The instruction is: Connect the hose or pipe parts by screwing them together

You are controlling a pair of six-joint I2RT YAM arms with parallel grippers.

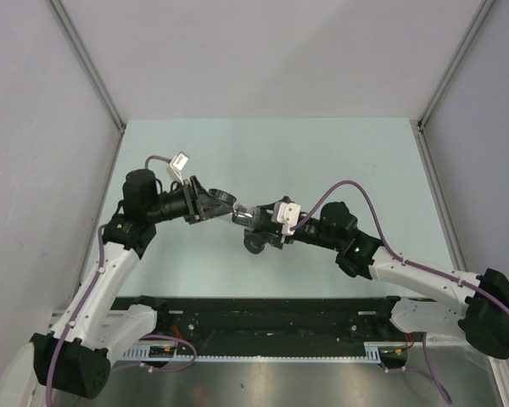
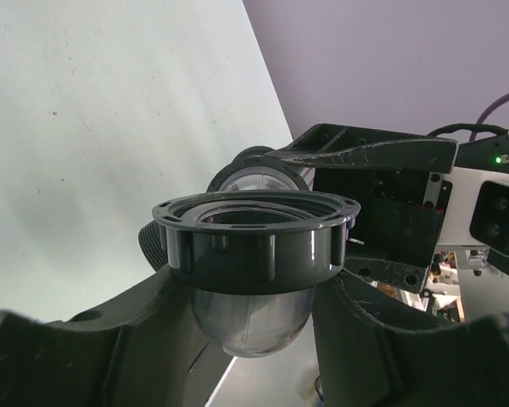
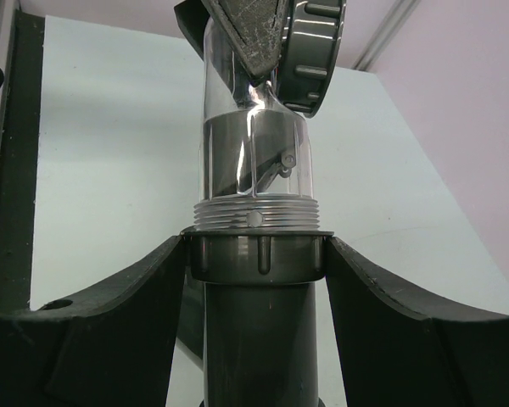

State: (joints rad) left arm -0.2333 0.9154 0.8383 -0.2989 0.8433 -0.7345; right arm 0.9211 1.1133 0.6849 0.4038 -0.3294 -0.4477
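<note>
The hose or pipe parts hang above the table between my two grippers. My left gripper [image 2: 253,292] is shut on a clear curved pipe piece [image 2: 253,318] just below its dark ribbed ring nut [image 2: 253,242]. In the right wrist view my right gripper [image 3: 257,254] is shut on the ribbed collar [image 3: 257,257] of a dark grey pipe [image 3: 256,348]. The clear piece's threaded end [image 3: 254,216] sits in that collar, with several threads showing. From above, the left gripper [image 1: 208,203] and right gripper [image 1: 256,222] face each other, with the joined parts [image 1: 237,212] between them.
The pale green table [image 1: 322,161] lies under both arms, closed in by grey walls at the left, back and right. A black rail [image 1: 271,318] runs along the near edge between the arm bases.
</note>
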